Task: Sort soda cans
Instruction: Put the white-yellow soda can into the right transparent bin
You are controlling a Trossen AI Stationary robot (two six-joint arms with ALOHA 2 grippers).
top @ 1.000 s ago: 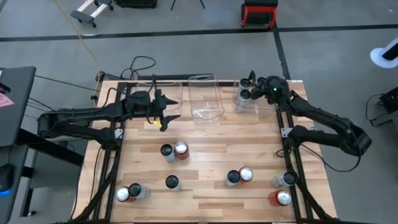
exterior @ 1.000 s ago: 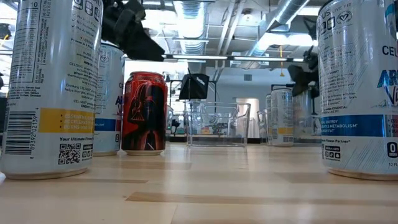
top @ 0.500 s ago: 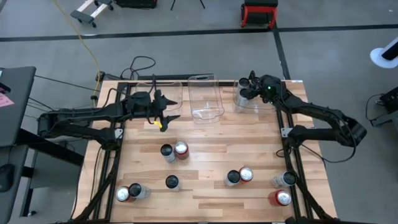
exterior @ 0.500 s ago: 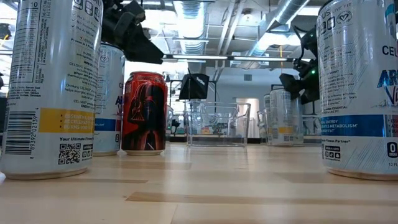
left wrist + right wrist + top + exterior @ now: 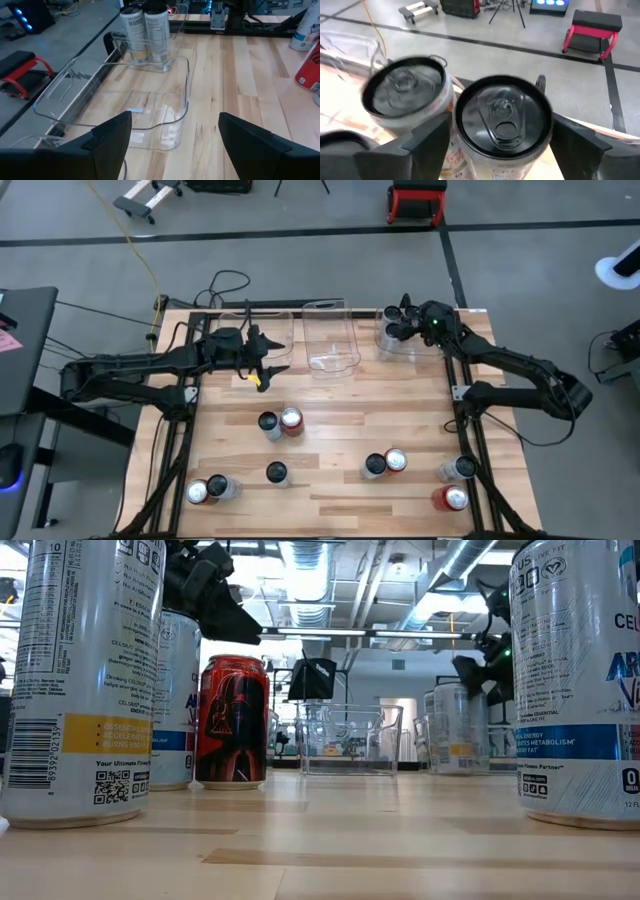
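Observation:
Three silver cans with dark tops (image 5: 402, 92) (image 5: 502, 117) stand upright close together in the clear right bin (image 5: 395, 345) at the table's far edge. My right gripper (image 5: 500, 125) is open above that bin, one finger on either side of one can's top. My left gripper (image 5: 268, 365) hangs open and empty over the table by the clear left bin (image 5: 268, 325). Several red and silver cans stand on the near half of the table, among them a pair (image 5: 280, 422) at the middle. My right gripper's fingers (image 5: 432, 140) stand close on either side of that can's rim (image 5: 457, 117), coming from above at a slant. I cannot tell whether they touch it. The can stands upright on the bin's floor.
A clear middle bin (image 5: 330, 345) stands between the other two. More cans stand at the near left (image 5: 208, 489), near middle (image 5: 276, 472) (image 5: 385, 463) and near right (image 5: 453, 483). Black frame rails run along both table sides.
My right arm has leaned a little forward and down over the right bin, its elbow drawn in toward the table. The three cans stand in the bin as before.

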